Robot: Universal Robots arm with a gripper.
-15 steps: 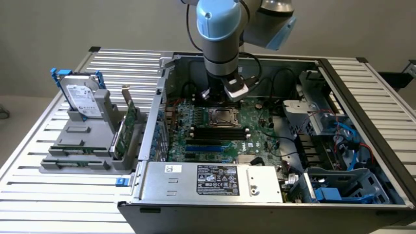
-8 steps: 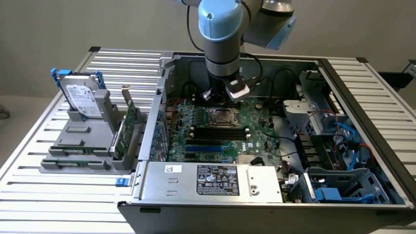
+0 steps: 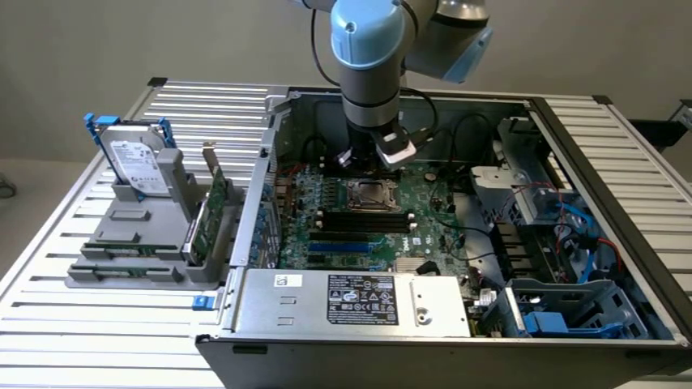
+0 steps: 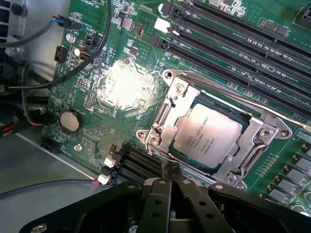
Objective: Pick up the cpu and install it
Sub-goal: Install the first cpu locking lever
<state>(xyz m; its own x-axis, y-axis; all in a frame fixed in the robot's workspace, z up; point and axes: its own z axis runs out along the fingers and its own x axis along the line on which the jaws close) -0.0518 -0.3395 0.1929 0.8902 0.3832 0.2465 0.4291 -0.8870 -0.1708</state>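
The cpu (image 4: 208, 134) lies flat in the socket (image 4: 214, 131) on the board (image 4: 121, 87), its pale silver top facing up and the metal frame of the socket around it on all sides. In the exterior view the socket (image 3: 371, 195) sits near the middle of the open case (image 3: 433, 243), with the dark memory slots (image 3: 365, 219) just at its 6 o'clock.

The hand (image 4: 171, 182) holds nothing. Its two black fingers (image 4: 158, 194) come together to what looks like a closed tip, though the very ends are dark against the board and a thin gap cannot be ruled out. The tip is off the cpu, just past the socket frame's edge, over the black connector (image 4: 141, 165) beside it.

In the exterior view the arm (image 3: 368, 57) comes down nearly upright from 12 o'clock, its blue-grey joint high over the case and the wrist pointing straight down at the board; the hand (image 3: 365, 162) hangs just at the socket's 12 o'clock.

Well apart at 9 o'clock, on the slatted worktop (image 3: 108, 324), a grey rack (image 3: 141, 243) carries the hard drive (image 3: 138, 166) upright and green cards (image 3: 216, 198) on edge. The power supply (image 3: 357, 301) lies at the case's 6 o'clock.
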